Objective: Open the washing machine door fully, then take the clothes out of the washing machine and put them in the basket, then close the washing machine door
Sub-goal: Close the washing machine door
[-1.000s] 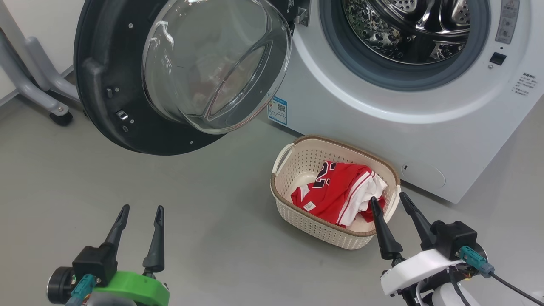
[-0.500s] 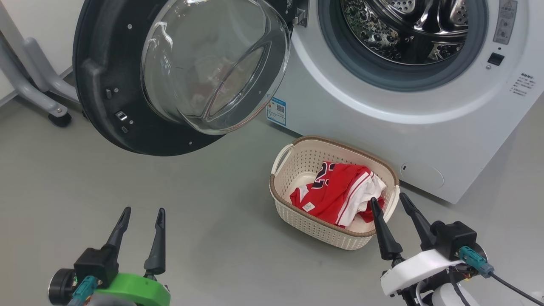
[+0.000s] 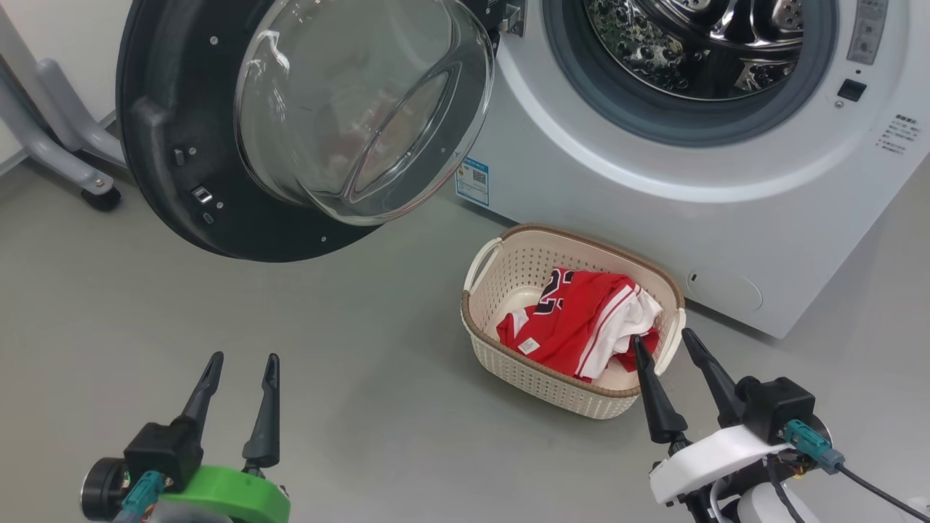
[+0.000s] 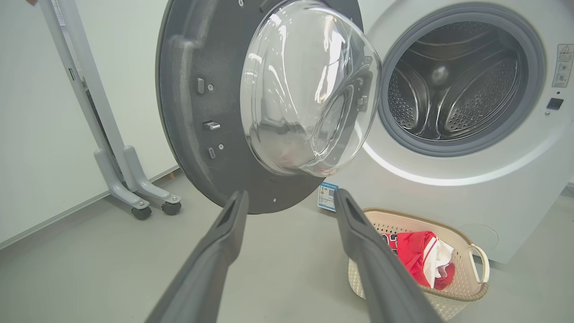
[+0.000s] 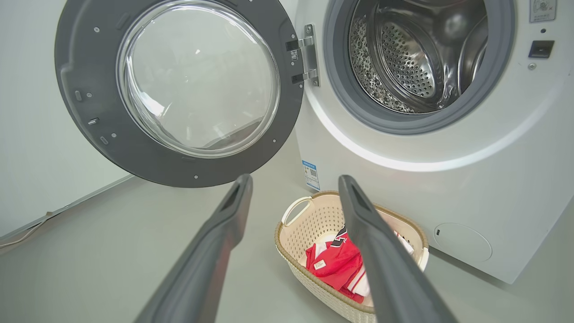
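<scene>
Standing open to the left of the drum mouth, the washing machine door [image 3: 182, 145] hangs on its hinge [image 5: 307, 56], with the dark inner rim and bulging clear glass bowl turned toward the robot. The washing machine [image 3: 617, 196] is white, with a grey rubber seal [image 3: 581, 80] ringing the perforated steel drum [image 3: 697, 43]. A small blue sticker [image 3: 472, 181] sits low on its front at the left and a round flap [image 3: 724, 290] low at the right. The basket [image 3: 552, 385] rests on the grey floor [image 3: 363, 349] just in front of the machine, below the drum mouth and between sticker and flap. The clothes [image 3: 574, 319] lie inside the basket: red fabric with white trim, dark numerals and a small white tag. The right gripper [image 3: 662, 336] is released, with its fingers spread and nothing between them. In the head view its tips overlap the basket's near right corner; contact cannot be judged. The left gripper [image 3: 244, 357] is likewise released and empty, over bare floor well apart from the basket, its fingers pointing toward the door. A grey wheeled stand [image 3: 65, 145] stands by the wall to the left of the door.
</scene>
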Motion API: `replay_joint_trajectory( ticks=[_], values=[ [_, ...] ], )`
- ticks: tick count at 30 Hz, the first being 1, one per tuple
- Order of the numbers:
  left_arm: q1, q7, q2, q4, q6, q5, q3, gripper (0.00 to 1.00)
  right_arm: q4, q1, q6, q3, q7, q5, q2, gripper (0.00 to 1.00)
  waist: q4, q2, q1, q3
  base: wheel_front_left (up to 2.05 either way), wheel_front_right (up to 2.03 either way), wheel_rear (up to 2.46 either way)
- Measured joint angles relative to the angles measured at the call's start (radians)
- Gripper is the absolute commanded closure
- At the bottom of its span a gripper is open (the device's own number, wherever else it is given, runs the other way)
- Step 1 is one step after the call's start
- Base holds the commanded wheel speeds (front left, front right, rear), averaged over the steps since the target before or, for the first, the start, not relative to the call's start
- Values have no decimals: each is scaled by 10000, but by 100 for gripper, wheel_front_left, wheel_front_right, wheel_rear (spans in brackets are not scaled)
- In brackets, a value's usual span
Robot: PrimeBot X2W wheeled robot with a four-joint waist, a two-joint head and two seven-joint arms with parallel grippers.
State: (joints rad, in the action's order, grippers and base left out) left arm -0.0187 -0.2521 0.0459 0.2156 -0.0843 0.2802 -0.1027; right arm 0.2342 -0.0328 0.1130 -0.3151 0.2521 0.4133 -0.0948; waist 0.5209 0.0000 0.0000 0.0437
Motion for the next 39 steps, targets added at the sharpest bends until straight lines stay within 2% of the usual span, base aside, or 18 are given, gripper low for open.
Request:
replay_joint_trajectory(
  ticks=[1, 2, 10, 15, 20, 29, 32, 37, 38, 39],
  values=[
    [0, 0, 0, -12, 0, 0, 2, 89, -6, -7, 0, -8, 0, -2, 0, 0, -6, 0, 0, 42, 0, 0, 0],
    [0, 0, 0, -40, 0, -4, -2, 100, -8, -13, 0, -13, 0, 0, 0, 0, -13, 0, 0, 88, 0, 0, 0],
    [-4, 0, 4, -497, -4, -35, 46, 100, -165, -267, 0, -42, -8, -29, -40, 0, -96, 0, 0, 534, 0, 0, 0],
    [-90, 0, 228, -1099, -6, 12, 579, 100, -357, -493, 0, -215, -240, -217, -130, 0, -194, 0, 0, 943, 0, 0, 0],
    [-873, -4, 955, -1952, -2, 125, 1609, 100, -554, -817, -10, -207, -370, -307, -303, 0, -363, 0, 0, 1453, 0, 0, 0],
    [-2567, 184, 2767, -2449, -2, 920, 3720, 100, -740, -1392, -10, -222, -619, -535, -600, 0, -860, 0, 0, 2348, 0, 0, 0],
    [-3171, 660, 3310, -2238, -4, 1636, 4456, 100, -825, -1655, -10, -230, -623, -554, -625, 0, -1131, 0, 0, 2543, 0, 0, 0],
    [-4079, 1672, 3724, -1373, -6, 3277, 5601, 100, -894, -1860, -8, -284, -706, -554, -610, 0, -1609, 0, 0, 2830, 0, 0, 0],
    [-4257, 1962, 3747, -1114, -6, 3695, 5825, 100, -890, -1860, -8, -297, -706, -554, -608, 0, -1709, 0, 0, 2885, 0, 0, 0],
    [-4785, 2558, 3519, -506, 136, 5070, 6431, 100, -882, -1862, -6, -324, -706, -554, -606, 0, -1905, 0, 0, 2989, 0, 0, 0]
  ],
)
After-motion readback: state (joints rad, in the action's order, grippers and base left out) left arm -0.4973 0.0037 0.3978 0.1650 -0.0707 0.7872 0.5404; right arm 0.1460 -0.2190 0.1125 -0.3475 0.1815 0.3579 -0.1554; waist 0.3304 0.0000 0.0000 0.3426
